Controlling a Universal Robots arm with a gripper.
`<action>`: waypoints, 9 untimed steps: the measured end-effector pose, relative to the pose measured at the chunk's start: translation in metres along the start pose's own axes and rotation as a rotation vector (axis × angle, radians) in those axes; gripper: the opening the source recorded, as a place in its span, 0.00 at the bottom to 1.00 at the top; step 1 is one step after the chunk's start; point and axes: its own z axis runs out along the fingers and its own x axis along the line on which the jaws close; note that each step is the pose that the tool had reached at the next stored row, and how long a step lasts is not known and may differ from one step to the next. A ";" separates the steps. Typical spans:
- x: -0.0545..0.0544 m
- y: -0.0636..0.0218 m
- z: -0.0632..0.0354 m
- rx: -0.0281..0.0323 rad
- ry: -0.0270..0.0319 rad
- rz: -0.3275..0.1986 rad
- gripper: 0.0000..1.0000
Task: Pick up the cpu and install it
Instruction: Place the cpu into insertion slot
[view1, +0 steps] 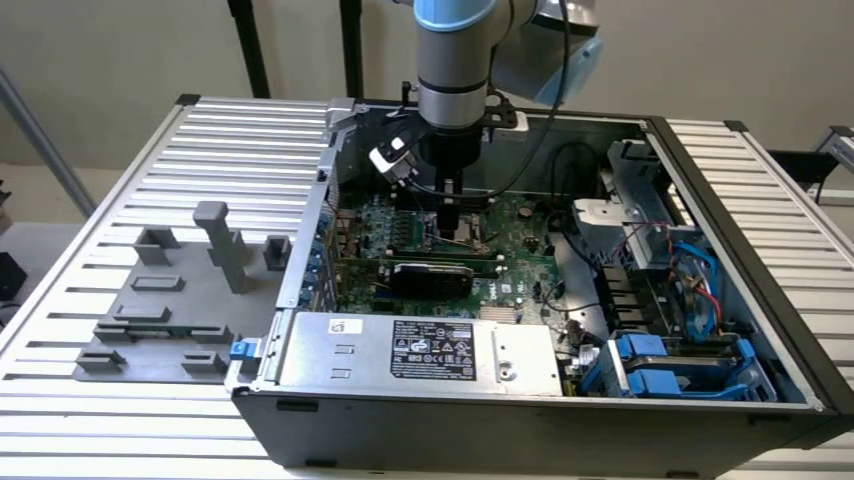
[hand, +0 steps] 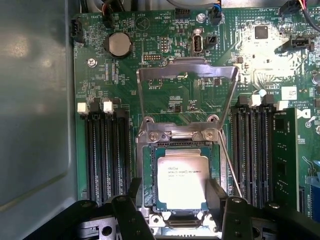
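**Wrist and exterior views, chip at the socket.** My gripper (hand: 175, 189) hangs inside the open grey metal computer case (view1: 747, 250), low over the green motherboard (hand: 165, 35). My two black fingers (hand: 135, 192) stand apart, one beside each of two opposite edges of the cpu (hand: 182, 179). This small flat square chip, with a silvery metal lid and a thin green rim, lies level in the black square socket. I see bare socket frame between one finger and the chip, so I judge that I am not clamped on it.

The silver hinged load plate (hand: 187, 71) is swung up and open just beyond the chip. Black memory slots (hand: 105, 150) flank the socket on both sides.

In the exterior view, the silver power supply box (view1: 427, 350) sits at six o'clock from my gripper (view1: 454, 215). The grey plastic tray (view1: 147, 330) lies at eight o'clock, outside the case.

*Handling, as I judge it:* the chip is light, stiff and thin. Its lid is smooth and likely slick, and the contacts beneath are fragile. The best hold is on two opposite rim edges, kept level, with light pressure.
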 end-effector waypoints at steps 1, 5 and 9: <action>0.000 0.0000 0.0000 0.0001 0.0018 0.000 0.63; 0.000 0.0000 0.0007 0.0004 0.0078 0.001 0.63; 0.000 0.0000 0.0012 0.0008 0.0106 0.001 0.63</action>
